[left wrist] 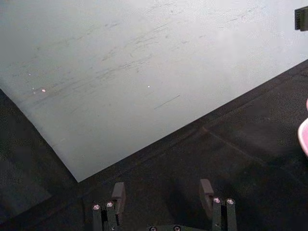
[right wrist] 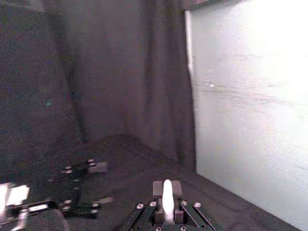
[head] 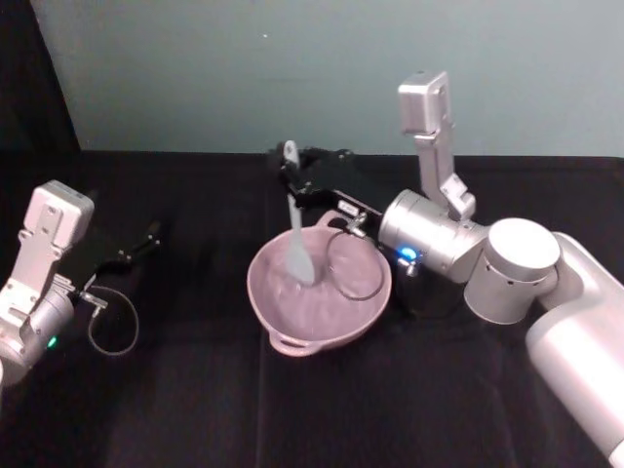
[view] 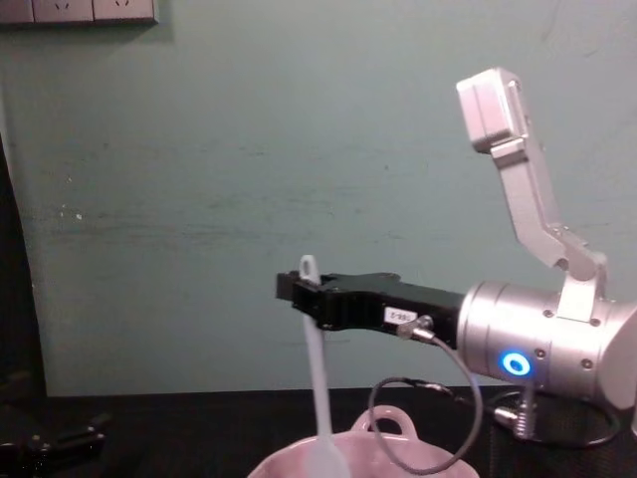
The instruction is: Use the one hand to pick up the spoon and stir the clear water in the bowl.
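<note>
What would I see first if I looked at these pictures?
The right gripper stands out most. It pinches a white spoon upright by its handle, with the blade down inside the pink bowl in the middle of the black table. A blue ring light glows on that silver arm. Far to the left, the left gripper waits idle and open.

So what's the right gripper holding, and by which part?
The right gripper holds the spoon near the top of its handle, blade down in the bowl. The left gripper holds nothing.
</note>
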Controlling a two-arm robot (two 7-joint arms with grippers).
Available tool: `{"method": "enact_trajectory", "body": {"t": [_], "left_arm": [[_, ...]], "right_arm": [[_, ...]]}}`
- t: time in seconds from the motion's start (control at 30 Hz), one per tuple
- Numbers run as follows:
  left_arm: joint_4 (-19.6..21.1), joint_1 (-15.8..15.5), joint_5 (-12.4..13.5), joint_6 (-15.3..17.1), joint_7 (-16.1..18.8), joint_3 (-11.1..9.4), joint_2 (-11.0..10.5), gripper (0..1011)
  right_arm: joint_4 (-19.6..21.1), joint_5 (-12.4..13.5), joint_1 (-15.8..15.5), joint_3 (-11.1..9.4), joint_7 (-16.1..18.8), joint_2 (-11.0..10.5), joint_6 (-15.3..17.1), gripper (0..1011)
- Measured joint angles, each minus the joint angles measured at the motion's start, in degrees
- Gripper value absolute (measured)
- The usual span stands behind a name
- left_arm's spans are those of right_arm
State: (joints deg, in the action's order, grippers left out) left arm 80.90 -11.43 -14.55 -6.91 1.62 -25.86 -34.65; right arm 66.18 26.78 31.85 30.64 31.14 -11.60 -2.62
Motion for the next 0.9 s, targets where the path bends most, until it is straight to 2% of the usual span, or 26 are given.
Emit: {"method": "enact_trajectory", "body": {"t": [0.1, 0.23, 0.33, 0.5, 0.63, 0.9], "left_arm": [[0.00, 0.00, 0.00, 0.00, 0.00, 0.00, 0.00, 1011], [0.00, 0.00, 0.00, 0.00, 0.00, 0.00, 0.00, 1011], [0.00, 0.00, 0.00, 0.00, 0.00, 0.00, 0.00, 1011], [0.00, 0.00, 0.00, 0.00, 0.00, 0.00, 0.00, 1011], [0.00, 0.00, 0.00, 0.00, 0.00, 0.00, 0.00, 1011], [0.00, 0.00, 0.00, 0.00, 0.00, 0.00, 0.00, 1011]], "right_arm": [[-0.80, 0.03, -0.02, -1.56, -0.65, -0.56, -0.65, 111], [0.41, 0.23, -0.98, -2.86, -1.34, -1.58, -0.72, 111], [3.19, 0.34, -2.88, -4.08, -2.22, -3.10, -0.37, 111], [7.11, 0.38, -5.71, -4.98, -3.06, -4.80, 0.30, 111], [9.78, 0.34, -7.61, -5.03, -3.25, -5.66, 1.02, 111], [13.15, 0.08, -9.38, -2.61, -2.33, -5.34, 2.33, 111]]}}
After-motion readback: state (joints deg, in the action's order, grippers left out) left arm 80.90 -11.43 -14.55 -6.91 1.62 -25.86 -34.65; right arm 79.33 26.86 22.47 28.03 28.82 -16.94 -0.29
